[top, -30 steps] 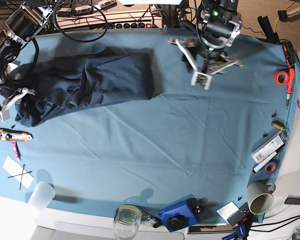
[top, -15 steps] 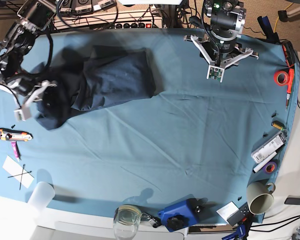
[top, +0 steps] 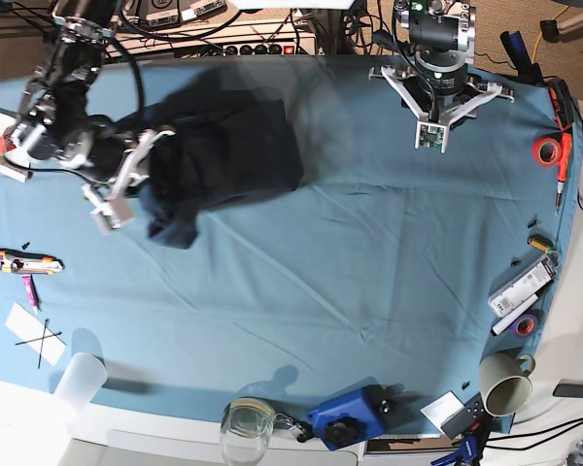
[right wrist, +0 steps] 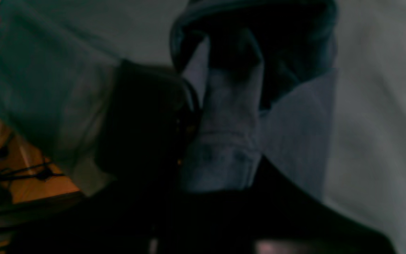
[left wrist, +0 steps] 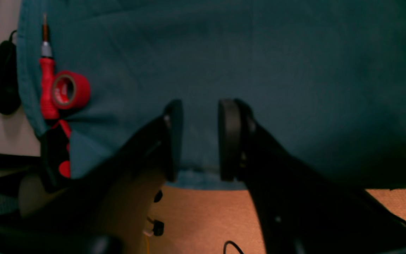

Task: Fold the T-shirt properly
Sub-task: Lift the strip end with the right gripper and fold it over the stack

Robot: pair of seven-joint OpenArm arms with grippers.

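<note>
The dark navy T-shirt [top: 228, 150] lies bunched at the back left of the teal tablecloth [top: 369, 252]. My right gripper [top: 136, 189] is shut on a fold of the shirt's left side and holds it off the cloth. In the right wrist view this grey-blue fabric [right wrist: 224, 141] runs beside a dark finger [right wrist: 150, 120]; the other finger is hidden. My left gripper [top: 430, 136] hangs over the back right edge of the table, far from the shirt. In the left wrist view its jaws [left wrist: 201, 141] stand apart, open, with the tablecloth's edge and the floor behind them.
A red tape roll [left wrist: 71, 90] and a red screwdriver [left wrist: 47, 88] lie at the right edge. Markers [top: 523, 286], a mug [top: 505, 383], a blue device [top: 350, 416] and a glass [top: 248, 427] line the front right. A utility knife [top: 27, 261] and plastic cup [top: 81, 379] sit at the left.
My right gripper has lifted the shirt's left part and carried it rightward toward the rest of the shirt. The left arm has drawn back to the table's far edge and its jaws have narrowed.
</note>
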